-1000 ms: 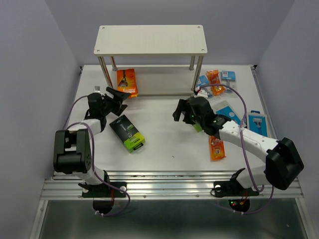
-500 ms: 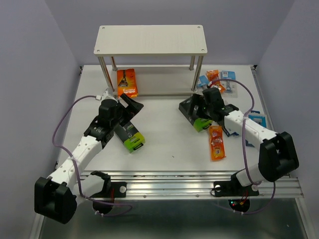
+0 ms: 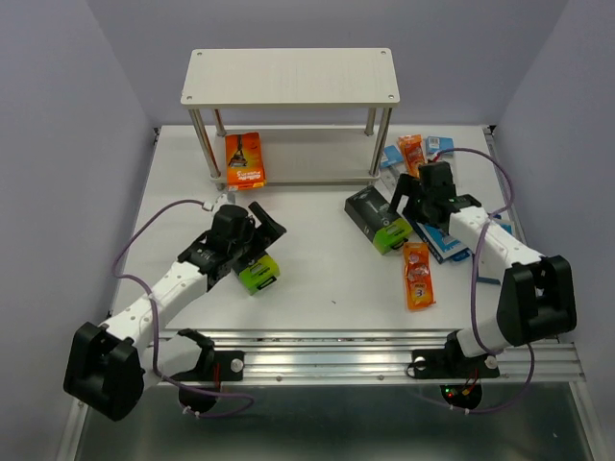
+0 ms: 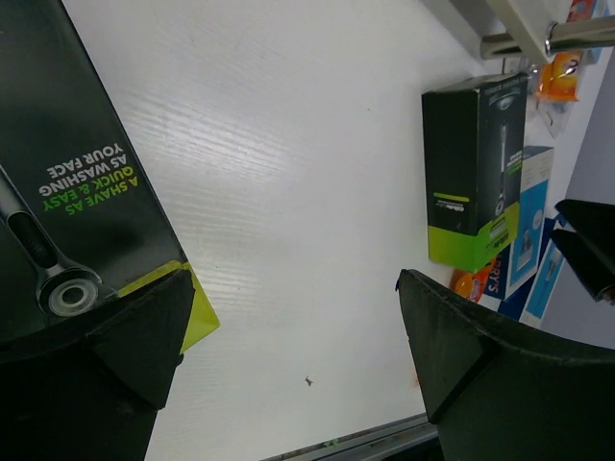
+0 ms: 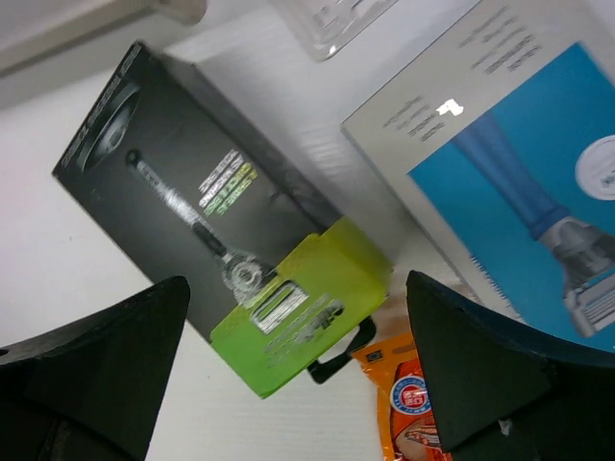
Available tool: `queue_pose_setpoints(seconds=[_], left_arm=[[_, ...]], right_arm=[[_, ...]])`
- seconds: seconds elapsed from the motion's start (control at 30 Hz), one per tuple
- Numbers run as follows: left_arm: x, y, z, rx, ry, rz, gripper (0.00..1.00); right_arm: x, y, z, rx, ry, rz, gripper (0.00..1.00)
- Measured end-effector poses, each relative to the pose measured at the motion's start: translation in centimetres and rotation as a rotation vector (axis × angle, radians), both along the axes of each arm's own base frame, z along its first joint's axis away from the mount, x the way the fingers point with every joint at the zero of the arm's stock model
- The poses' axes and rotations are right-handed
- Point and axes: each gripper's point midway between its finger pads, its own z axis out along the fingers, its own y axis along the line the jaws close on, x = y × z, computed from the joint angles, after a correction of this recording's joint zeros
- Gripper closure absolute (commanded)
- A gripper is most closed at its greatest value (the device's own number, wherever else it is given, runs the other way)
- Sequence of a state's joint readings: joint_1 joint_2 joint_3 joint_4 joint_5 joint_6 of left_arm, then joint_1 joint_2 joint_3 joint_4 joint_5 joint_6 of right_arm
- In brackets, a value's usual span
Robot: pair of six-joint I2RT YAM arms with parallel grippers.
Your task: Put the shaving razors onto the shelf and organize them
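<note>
The right black-green box lies diagonally (lime end near-right).

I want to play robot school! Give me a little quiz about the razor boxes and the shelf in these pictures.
1. Pick one: what colour is the razor pack standing on the lower board of the shelf? A orange, B blue, C black.
2. True or false: the left gripper is clamped shut.
3. Count: how many black-and-lime boxes lie on the table?

Key: 1 A. 2 False, its fingers stand wide apart. 3 Two, one under each arm's gripper.
</note>
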State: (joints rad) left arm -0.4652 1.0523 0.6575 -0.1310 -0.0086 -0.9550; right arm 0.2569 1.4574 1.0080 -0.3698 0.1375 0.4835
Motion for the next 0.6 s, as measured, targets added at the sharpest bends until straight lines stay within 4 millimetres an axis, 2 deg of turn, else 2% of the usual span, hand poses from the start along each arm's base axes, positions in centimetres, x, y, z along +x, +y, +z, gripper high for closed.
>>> queue_pose_setpoints(seconds=[0.2,0.33,0.4,0.47,0.53,0.6], left_arm=[[-0.3,-2.3,-2.1,0.009,0.048,-0.071,0.01],[-0.4,-4.1,-3.0,-0.008,0.067,-0.129,0.01],[-0.6,-5.1,-3.2,-0.015,0.073,-0.161,0.01],[-0.6,-6.0,-3.1,-0.024,0.070,-0.185,0.01],[-0.6,-6.7,-2.8,-0.033,0.065,-0.205,0.01],[-0.6,-7.2,-2.5,-0.044,0.055,-0.220,0.01]], right_arm=[[1.8,-5.1,1.4,0.042,-0.029,-0.131,0.00],[2.4,-8.8,1.9,0.069,-0.041,-0.220,0.00],[2.4,-11.9,1.8,0.079,-0.038,-0.297,0.00],[2.2,-14.1,1.3,0.095,-0.027,-0.350,0.00],[2.0,-15.8,0.5,0.113,-0.005,-0.392,0.00],[1.8,-16.6,-0.3,0.123,0.015,-0.412,0.00]])
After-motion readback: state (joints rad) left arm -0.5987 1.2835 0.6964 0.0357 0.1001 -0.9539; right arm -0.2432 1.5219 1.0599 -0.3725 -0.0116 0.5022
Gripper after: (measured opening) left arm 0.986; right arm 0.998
